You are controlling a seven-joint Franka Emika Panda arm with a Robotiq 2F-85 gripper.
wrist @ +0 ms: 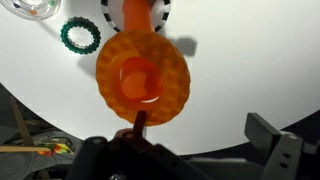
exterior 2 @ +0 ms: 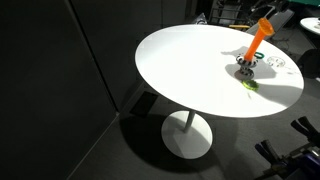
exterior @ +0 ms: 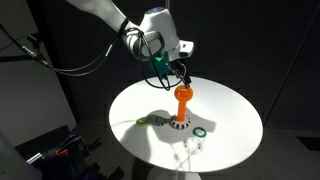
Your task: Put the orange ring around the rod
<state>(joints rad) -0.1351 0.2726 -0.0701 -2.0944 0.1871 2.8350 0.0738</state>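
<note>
The orange ring (wrist: 143,75) sits at the top end of the rod (exterior: 180,110), whose patterned base (exterior: 178,126) stands on the white round table (exterior: 230,110). From the wrist view I look straight down on the ring, and the rod's base (wrist: 135,8) shows beyond it. In an exterior view the rod (exterior 2: 259,42) leans slightly, with the ring at its top. My gripper (wrist: 200,128) is open just above and beside the ring. One finger (wrist: 140,122) is close to the ring's edge and the other finger (wrist: 265,132) stands well clear. My gripper (exterior: 178,74) holds nothing.
A dark green ring (wrist: 80,37) lies on the table beside the rod's base, and a pale clear ring (wrist: 30,10) lies further off. A small yellow-green object (exterior: 150,120) rests near the base. The table edge (exterior 2: 160,95) drops into dark surroundings.
</note>
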